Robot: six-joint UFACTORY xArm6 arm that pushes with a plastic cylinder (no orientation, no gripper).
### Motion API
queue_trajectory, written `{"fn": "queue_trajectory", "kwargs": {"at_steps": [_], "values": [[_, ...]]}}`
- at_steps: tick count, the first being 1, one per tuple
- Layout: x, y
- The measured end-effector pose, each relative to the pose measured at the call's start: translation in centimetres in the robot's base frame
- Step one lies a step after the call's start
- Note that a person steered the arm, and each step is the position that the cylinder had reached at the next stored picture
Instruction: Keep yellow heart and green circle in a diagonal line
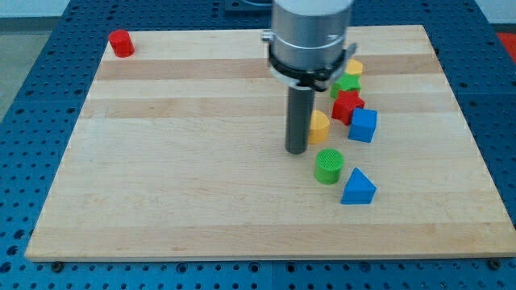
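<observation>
The wooden board (201, 201) carries 8 coloured blocks, 7 clustered toward the view's right.

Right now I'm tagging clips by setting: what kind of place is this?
Probably a robotics lab bench: a wooden board on a blue perforated table, small coloured blocks like the green circle, my tip beside the yellow heart.

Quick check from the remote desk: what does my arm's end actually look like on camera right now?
A silver-grey cylindrical housing with a black ring beneath it, narrowing to a straight dark rod. My tip is the rod's blunt lower end, just left of the yellow heart. No claw, cables or markings show.
</observation>
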State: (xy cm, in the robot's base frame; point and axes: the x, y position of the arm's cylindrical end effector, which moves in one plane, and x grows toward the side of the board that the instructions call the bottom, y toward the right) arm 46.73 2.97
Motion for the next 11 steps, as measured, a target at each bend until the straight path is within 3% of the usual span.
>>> {"fn": "queue_trajectory", "kwargs": {"at_steps": [2,3,4,6,7,8,9,11], "values": [[2.7,3.8],[0.9,6.8],[-2.0,6.2],[-7.0,-0.9],[-8.2,-0.9],[-4.4,-0.6],[-3.3,-2.5],[-9.5,-4.9]]}}
